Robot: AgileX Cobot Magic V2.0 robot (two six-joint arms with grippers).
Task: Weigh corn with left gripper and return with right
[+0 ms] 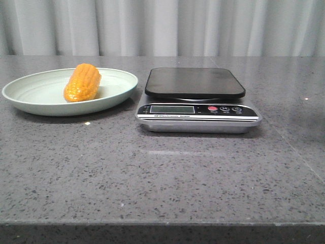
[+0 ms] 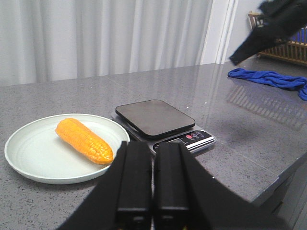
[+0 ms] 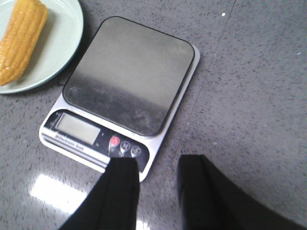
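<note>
A wide grey speckled stone surface [image 1: 162, 178] fills the scene, with pale pleated curtains [image 1: 162, 25] hanging behind it.

The landmark is a digital kitchen scale [image 1: 197, 101] near the middle of the surface. It has a dark, square, bare weighing platform [image 1: 194, 82] and a silver front panel with a blank display [image 1: 172, 109] and a red button [image 1: 213, 109] beside two dark buttons.

Just beside the scale, on the robot's left of it, sits a pale green plate [image 1: 30, 99]. The plate's rim comes close to the scale, with a narrow gap between them.

The corn [image 1: 83, 82] lies on its side inside the plate, a short orange-yellow cob with rows of kernels, resting towards the half of the plate nearer the scale. Nothing is touching it.

A crumpled blue cloth [image 2: 268, 79] lies on the surface well away from the scale, on its far side from the plate, seen only in the left wrist view.

The left hand [image 2: 152, 191] hangs in the air on the near side of the plate and scale, its two black fingers [image 2: 134, 182] pressed together and holding nothing.

The right hand [image 3: 156, 191] hovers well to the right of the scale, its fingers [image 3: 120, 191] spread apart and empty. Neither hand appears in the front view.
</note>
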